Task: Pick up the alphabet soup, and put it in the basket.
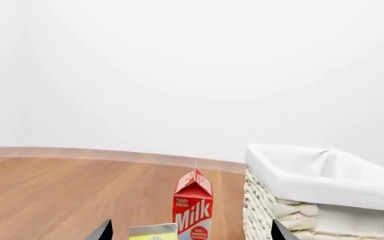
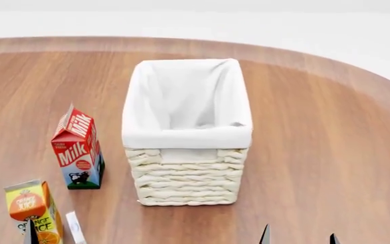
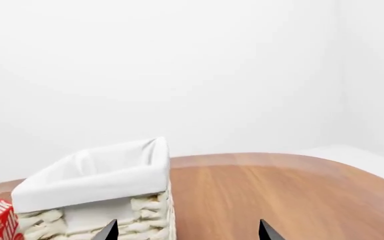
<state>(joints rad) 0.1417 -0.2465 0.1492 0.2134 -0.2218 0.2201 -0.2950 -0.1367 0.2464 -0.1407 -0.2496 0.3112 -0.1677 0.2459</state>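
Observation:
The alphabet soup is out of view in all three views. The basket (image 2: 187, 136), cream wicker with a white cloth lining, stands at the middle of the wooden table and looks empty; it also shows as the basket (image 1: 325, 181) and the basket (image 3: 92, 184). My left gripper (image 1: 192, 234) is open, its dark fingertips (image 1: 104, 231) wide apart and low near the table's front left. My right gripper (image 2: 298, 239) is open in front of the basket's near right corner, with nothing between its fingertips (image 3: 265, 231).
A red and white milk carton (image 2: 77, 147) stands left of the basket, also seen as the milk carton (image 1: 193, 205). An orange juice carton (image 2: 32, 209) stands nearer, at the front left, just ahead of my left gripper. The round table's edge (image 2: 357, 71) curves behind and to the right.

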